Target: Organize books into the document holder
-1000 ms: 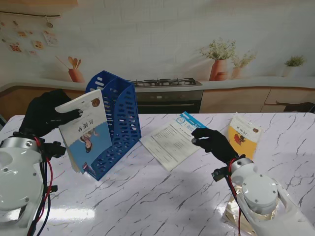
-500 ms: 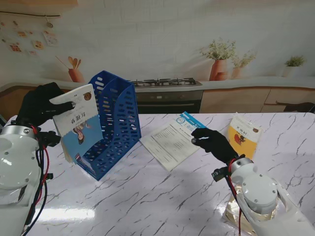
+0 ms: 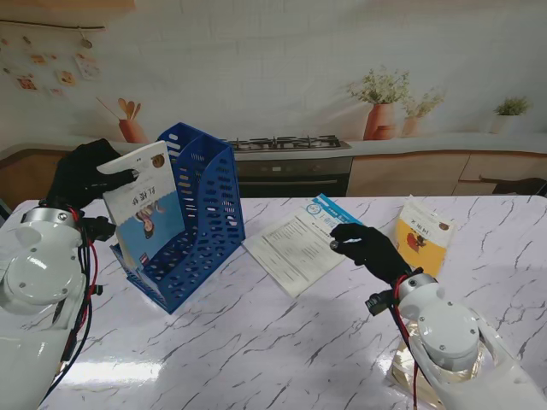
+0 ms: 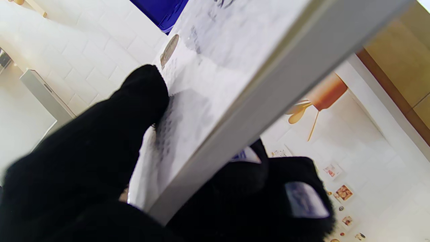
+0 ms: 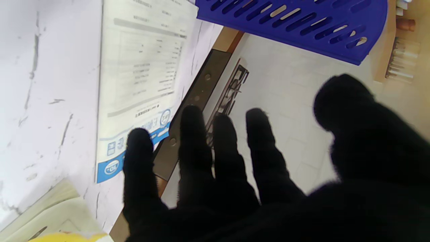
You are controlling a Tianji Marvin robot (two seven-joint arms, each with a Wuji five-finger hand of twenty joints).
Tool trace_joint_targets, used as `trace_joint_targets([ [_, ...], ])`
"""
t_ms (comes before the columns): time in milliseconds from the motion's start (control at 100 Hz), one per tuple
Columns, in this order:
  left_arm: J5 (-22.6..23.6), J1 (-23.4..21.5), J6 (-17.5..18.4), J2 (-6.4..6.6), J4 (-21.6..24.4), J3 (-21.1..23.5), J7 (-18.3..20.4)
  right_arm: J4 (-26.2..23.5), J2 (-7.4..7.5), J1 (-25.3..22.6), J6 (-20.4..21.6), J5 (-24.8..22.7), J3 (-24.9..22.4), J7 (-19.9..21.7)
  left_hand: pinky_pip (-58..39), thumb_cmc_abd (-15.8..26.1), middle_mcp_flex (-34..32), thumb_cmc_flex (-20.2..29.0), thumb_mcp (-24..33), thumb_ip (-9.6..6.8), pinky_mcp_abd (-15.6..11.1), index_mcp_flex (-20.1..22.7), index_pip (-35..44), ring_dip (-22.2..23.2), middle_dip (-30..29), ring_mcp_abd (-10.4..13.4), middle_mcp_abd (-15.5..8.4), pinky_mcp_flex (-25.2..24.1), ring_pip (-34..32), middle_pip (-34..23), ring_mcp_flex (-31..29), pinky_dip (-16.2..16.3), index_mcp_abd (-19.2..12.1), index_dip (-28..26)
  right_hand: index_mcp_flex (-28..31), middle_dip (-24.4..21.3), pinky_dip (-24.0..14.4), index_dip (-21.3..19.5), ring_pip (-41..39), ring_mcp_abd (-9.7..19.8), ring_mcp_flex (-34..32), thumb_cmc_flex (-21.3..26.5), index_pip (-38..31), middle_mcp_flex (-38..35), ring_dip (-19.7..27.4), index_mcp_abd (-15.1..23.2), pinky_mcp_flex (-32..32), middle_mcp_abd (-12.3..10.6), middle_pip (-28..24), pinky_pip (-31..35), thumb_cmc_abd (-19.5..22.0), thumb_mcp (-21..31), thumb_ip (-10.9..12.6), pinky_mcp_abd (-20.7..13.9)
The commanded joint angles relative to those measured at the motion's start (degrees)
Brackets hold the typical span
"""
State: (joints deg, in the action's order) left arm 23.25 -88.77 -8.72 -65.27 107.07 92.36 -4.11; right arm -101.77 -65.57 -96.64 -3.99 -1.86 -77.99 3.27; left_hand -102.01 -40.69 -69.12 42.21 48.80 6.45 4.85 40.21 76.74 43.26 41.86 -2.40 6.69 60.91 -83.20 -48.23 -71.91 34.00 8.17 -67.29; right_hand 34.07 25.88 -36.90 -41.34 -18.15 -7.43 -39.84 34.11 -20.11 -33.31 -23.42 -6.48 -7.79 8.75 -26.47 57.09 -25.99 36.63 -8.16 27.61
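You are looking at a white marble-patterned table (image 3: 282, 342) with grey veins. Behind it a white tiled wall (image 3: 282, 60) rises over a pale countertop (image 3: 427, 143) on wooden cabinets (image 3: 410, 175). A gas hob (image 3: 286, 143) sits above a dark oven (image 3: 295, 175). Terracotta plant pots (image 3: 380, 120) stand on the counter, a utensil pot (image 3: 131, 128) farther left. Light glares off the tabletop's near left.
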Motion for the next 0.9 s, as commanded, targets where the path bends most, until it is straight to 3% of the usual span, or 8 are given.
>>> trace_joint_targets([
  [0, -0.40, 1.22, 1.69, -0.55, -0.91, -0.84, 0.03, -0.06, -0.32, -0.24, -0.37, 0.08, 0.38, 0.01, -14.60, 4.19, -5.30, 2.06, 7.96, -3.83, -6.60, -0.13, 4.46, -0.11, 0.49, 1.64, 2.84, 1.77, -4.38, -2.61, -1.08, 0.32, -1.63, -2.78, -0.57, -0.13, 0.13, 0.18, 1.07, 0.98, 0.27, -1.01, 0.37, -0.05, -0.23, 0.87, 0.54, -1.86, 0.75, -0.37, 0.16, -0.26, 2.27, -0.75],
  [390, -0.82, 7.17, 5.05, -1.20, -9.54, -5.78, -3.24, -0.36, -0.41, -0.45, -1.11, -0.04, -0.13, -0.36, -14.60, 3.80, -5.70, 1.30, 8.83, -3.61, -6.60, 0.24, 4.55, -0.10, 0.45, 1.90, 2.40, 1.77, -4.32, -2.38, -1.10, 0.30, -2.46, -2.51, -0.28, -0.04, -0.10, 0.28, 0.79, 0.81, -0.06, -1.40, 0.29, -0.26, -0.41, 0.63, 0.47, -1.56, 0.76, -0.03, -0.03, 0.75, 2.07, -0.44],
  [890, -0.76, 11.36, 14.29, -1.98, -20.75, -9.59, -7.95, -0.82, -0.43, -0.85, -2.27, -0.08, -0.49, -0.33, -14.50, 3.62, -5.83, -0.13, 9.58, -3.28, -6.58, 0.33, 4.70, -0.14, 0.45, 2.12, 1.12, 1.75, -4.31, -2.32, -1.09, 0.25, -4.31, -2.75, -0.94, -0.09, 0.16, 0.41, 1.07, 1.01, 0.83, -0.20, 0.62, 0.61, -0.32, 0.41, 0.97, -1.63, 0.82, -0.66, 1.24, -1.43, 2.24, -1.08],
])
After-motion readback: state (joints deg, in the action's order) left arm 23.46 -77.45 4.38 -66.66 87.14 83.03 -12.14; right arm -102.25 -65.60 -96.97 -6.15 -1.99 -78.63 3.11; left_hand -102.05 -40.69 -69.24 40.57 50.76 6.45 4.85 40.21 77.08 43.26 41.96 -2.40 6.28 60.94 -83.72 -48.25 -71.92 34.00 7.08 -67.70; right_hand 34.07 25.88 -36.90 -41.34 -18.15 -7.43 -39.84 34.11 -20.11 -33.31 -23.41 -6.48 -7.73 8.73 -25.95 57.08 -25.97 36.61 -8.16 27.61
